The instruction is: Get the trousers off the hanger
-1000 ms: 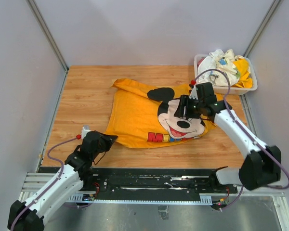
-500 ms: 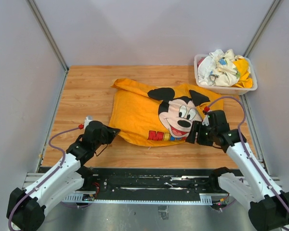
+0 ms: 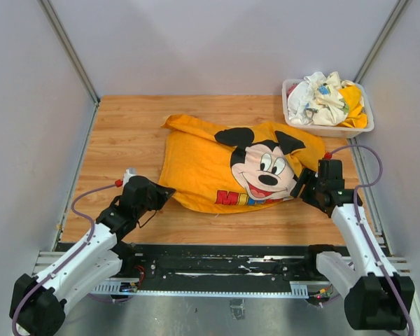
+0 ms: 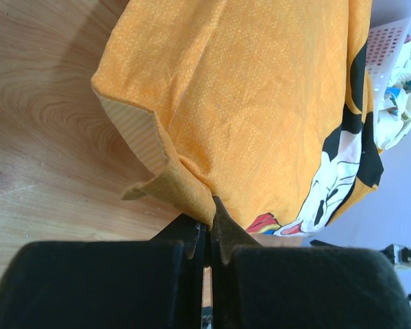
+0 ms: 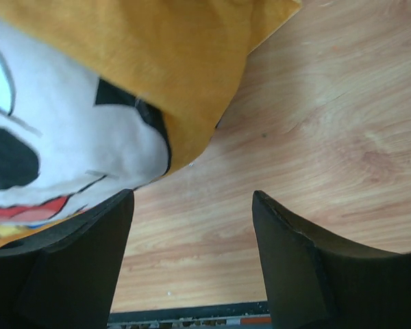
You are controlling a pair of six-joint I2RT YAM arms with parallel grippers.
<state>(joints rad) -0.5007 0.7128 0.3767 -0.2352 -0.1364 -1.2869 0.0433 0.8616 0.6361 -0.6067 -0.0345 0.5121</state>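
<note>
The orange mouse-print cloth garment (image 3: 196,164) lay on the wooden bench (image 3: 126,133), left tool (image 4: 207,221) clamped on its hem, right tool (image 5: 192,226) open and empty alongside, likely readying a second grasp to pull it free.

Garment (image 3: 196,168) on table (image 3: 122,133), basket (image 3: 329,131) behind-right

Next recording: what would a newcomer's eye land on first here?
A bright orange garment with a cartoon mouse face lies spread across the middle of the wooden table. The left end effector is shut on its near-left hem, the right end effector open beside its right edge. A white basket heaped with clothes sits in the far right corner.
</note>
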